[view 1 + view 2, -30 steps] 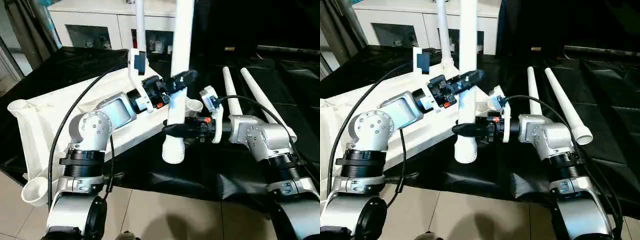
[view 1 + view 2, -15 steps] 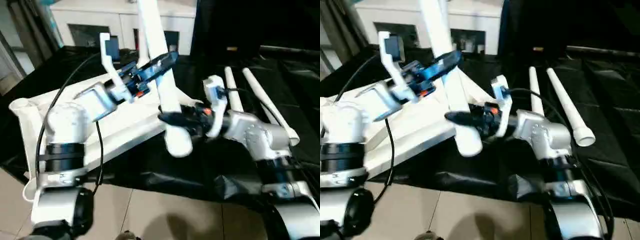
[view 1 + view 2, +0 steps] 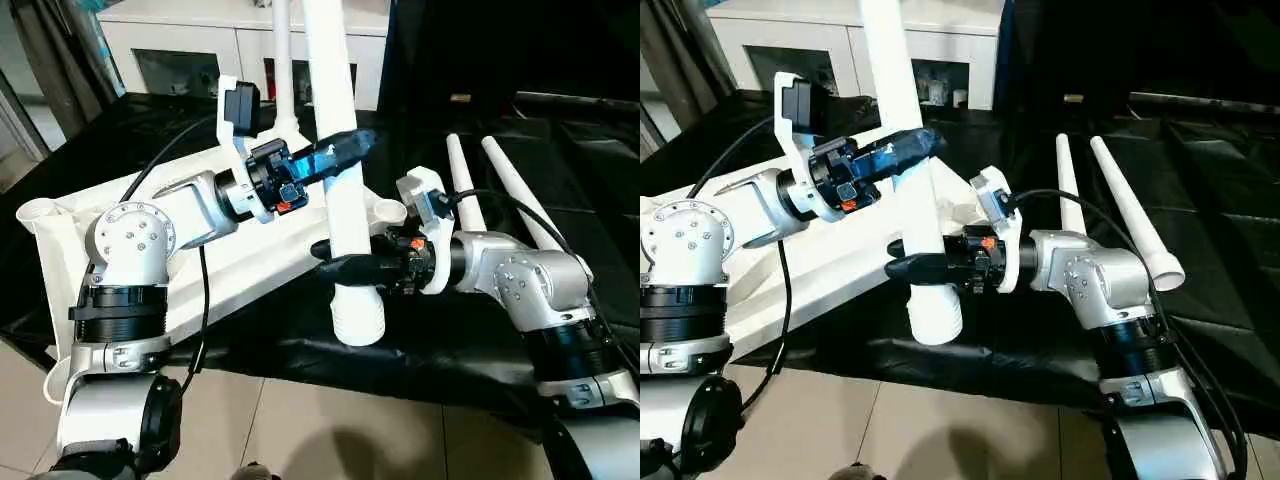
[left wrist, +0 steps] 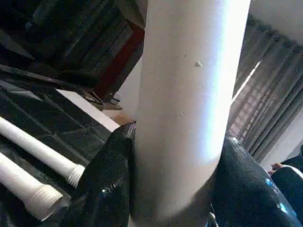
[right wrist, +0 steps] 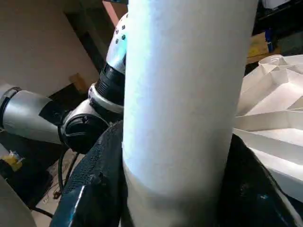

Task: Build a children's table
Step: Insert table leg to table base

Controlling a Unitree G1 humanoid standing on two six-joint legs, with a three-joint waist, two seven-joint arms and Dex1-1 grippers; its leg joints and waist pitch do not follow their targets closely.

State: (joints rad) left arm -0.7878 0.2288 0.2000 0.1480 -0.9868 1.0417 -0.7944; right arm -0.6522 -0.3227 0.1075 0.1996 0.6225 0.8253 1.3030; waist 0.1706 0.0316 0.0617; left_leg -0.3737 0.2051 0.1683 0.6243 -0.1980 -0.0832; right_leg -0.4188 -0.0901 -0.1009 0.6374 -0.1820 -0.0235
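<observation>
Your left gripper (image 3: 345,148) is clamping its black fingers around the long round white plastic tube leg (image 3: 340,170), high on the shaft; your right gripper (image 3: 340,268) is clamping the same leg lower, near its wider end. You are holding it nearly upright over the overturned white ribbed tabletop (image 3: 90,250), with two more white legs (image 3: 500,190) lying on the black cloth (image 3: 440,340) to your right.

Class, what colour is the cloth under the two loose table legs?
Black, best seen in the right eye view: the cloth under the two loose legs.
</observation>
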